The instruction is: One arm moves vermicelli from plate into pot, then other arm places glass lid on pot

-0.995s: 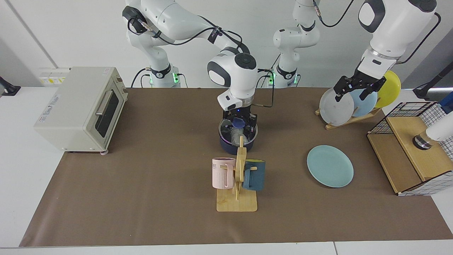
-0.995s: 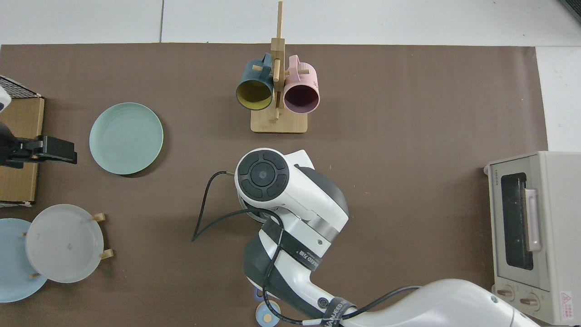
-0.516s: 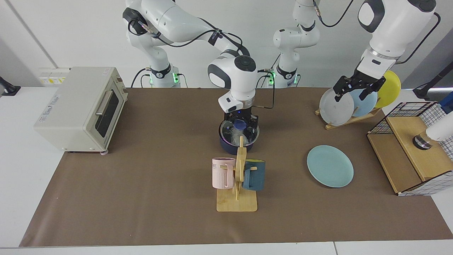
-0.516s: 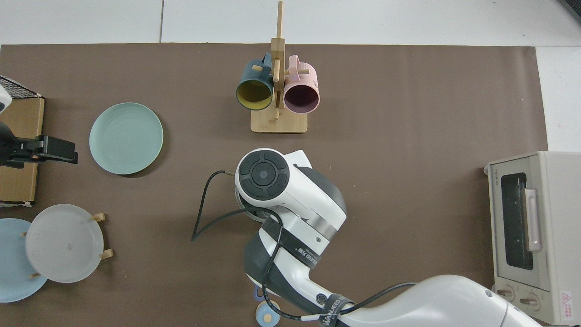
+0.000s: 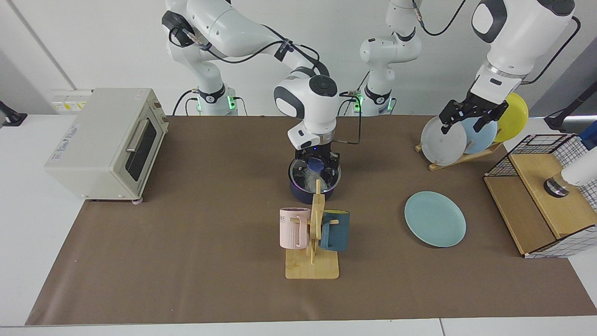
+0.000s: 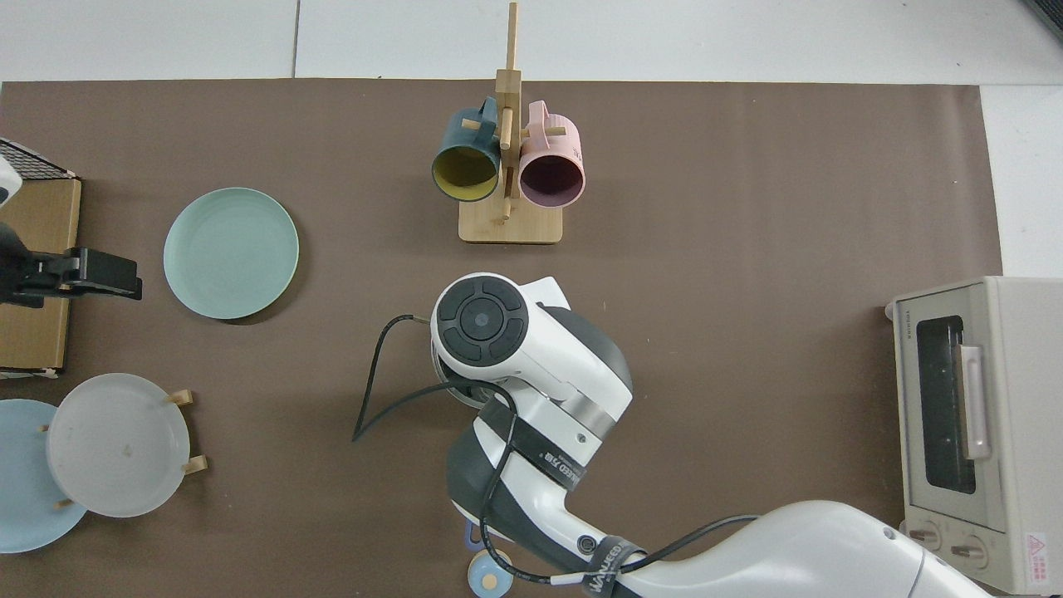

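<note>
Tabletop: glass lid under right pincer

A brown mat is covering the white tabletop. Sitting on the mat are the toaster oven, the pot, a wooden mug stand, the plate, a plate rack and a wire-sided wooden crate.

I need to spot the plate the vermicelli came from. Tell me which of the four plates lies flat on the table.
The teal-green plate lies flat on the brown mat, bare. The grey plate, light-blue plate and yellow plate stand upright in the wooden rack.
</note>
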Tool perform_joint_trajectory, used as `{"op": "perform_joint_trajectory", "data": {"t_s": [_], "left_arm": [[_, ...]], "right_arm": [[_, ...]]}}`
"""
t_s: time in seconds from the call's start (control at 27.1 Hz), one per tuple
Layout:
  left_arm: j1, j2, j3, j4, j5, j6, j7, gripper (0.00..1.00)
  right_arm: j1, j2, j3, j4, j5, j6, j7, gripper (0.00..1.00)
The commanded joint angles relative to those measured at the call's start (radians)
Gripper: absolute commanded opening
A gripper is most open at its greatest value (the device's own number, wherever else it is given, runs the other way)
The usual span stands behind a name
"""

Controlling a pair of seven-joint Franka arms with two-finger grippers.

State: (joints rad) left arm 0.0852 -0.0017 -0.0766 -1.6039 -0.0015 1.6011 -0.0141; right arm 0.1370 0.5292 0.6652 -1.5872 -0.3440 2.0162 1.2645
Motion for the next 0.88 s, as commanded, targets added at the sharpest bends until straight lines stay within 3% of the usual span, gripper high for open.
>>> {"op": "perform_joint_trajectory", "data": {"t_s": [0.0, 0.85], "left_arm": [[0.01, -0.024, -0.006, -0.027, -0.003, 0.017, -0.001, 1.0], [0.01, -0.024, -0.006, -0.027, -0.003, 0.017, -0.001, 1.0]], "right_arm": [[-0.017, -0.001, 0.016, -0.028, -0.021, 0.024, 0.036, 0.0], [-0.031, 0.0, 0.019, -0.016, -0.015, -0.063, 0.024, 0.0]]}}
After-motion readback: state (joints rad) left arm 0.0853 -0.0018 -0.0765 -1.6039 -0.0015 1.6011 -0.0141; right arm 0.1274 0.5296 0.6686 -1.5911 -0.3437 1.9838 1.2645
